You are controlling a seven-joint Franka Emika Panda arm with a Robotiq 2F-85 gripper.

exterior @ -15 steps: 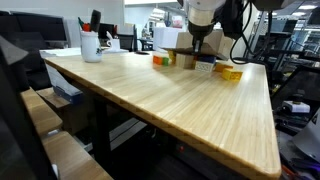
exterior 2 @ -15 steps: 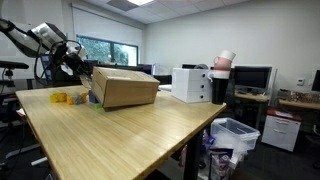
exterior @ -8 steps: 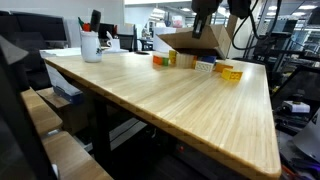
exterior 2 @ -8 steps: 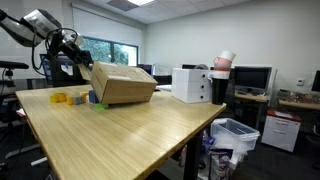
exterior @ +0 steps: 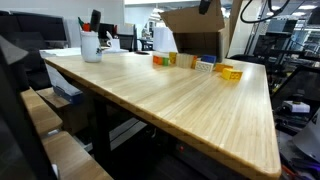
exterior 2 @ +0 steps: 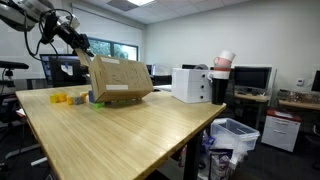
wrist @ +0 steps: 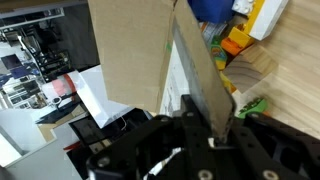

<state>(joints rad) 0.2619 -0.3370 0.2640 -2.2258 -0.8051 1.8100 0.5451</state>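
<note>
Shows the claw (exterior 2: 82, 46) clenched on the upper edge of a cardboard box (exterior 2: 120, 80). Presents that box tilted at the far end of the table (exterior: 190, 110), just behind the coloured blocks (exterior: 205, 64); cannot tell whether its lower edge touches the wood. In the wrist view, displays one cardboard wall pinched edge-on. Includes a white cup (exterior: 91, 47) of pens, well apart.

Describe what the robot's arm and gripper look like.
The arm has rounded, pale grey-white segments with darker joints. The gripper is black and blocky, and the wrist view shows its matte black housing. A thin black cable loops loosely beside the arm.
</note>
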